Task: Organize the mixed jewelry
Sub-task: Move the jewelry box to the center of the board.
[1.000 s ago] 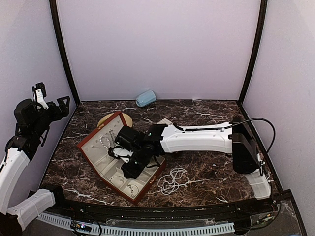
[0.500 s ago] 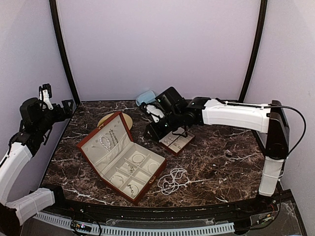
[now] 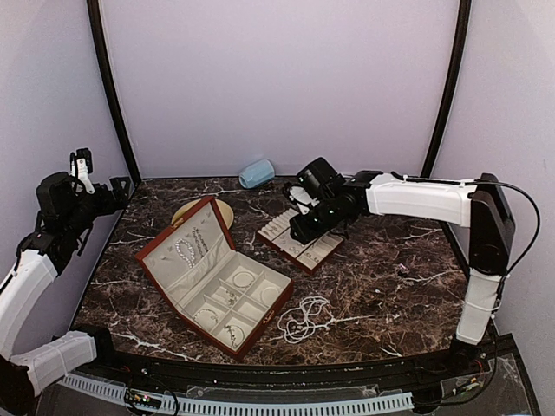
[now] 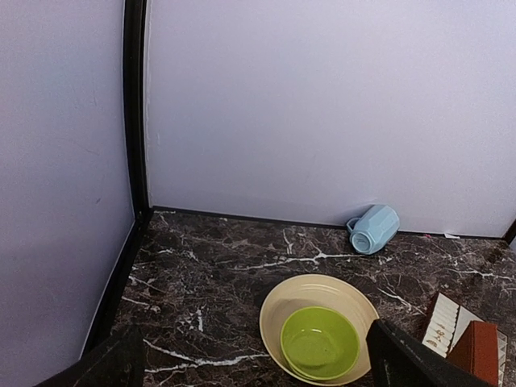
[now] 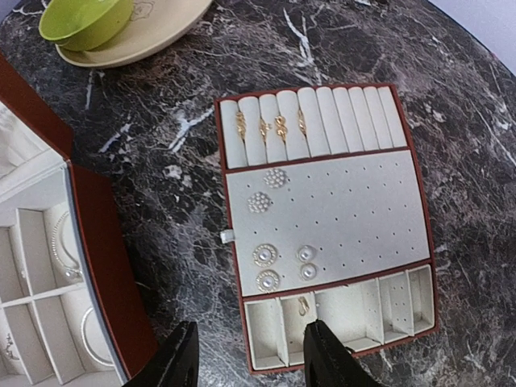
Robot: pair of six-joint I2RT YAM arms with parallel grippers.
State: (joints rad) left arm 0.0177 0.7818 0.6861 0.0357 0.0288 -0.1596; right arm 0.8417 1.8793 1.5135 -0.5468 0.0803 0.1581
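The open reddish-brown case [image 3: 260,314] holds bangles [image 3: 244,278] and a bead strand [image 3: 184,249] in its cream compartments. Its lift-out tray [image 3: 276,230] lies behind it on the table. In the right wrist view the tray [image 5: 322,201] carries rings [image 5: 270,126], pearl earrings [image 5: 266,266] and a small gold piece [image 5: 303,305]. A loose bead strand [image 3: 303,316] lies on the table by the case. My right gripper [image 3: 302,228] hovers above the tray's near end, open and empty [image 5: 251,339]. My left gripper [image 3: 97,189] is raised at the far left, open and empty [image 4: 258,359].
A pale blue cup [image 3: 257,173] lies on its side by the back wall. A cream plate [image 4: 343,302] with a green bowl [image 4: 319,339] sits behind the case. A tiny piece [image 3: 401,269] lies on the marble at the right. Walls and black posts surround the table.
My right arm has swung from over the open case back and to the right, and now hovers over the tray. The left arm has barely moved.
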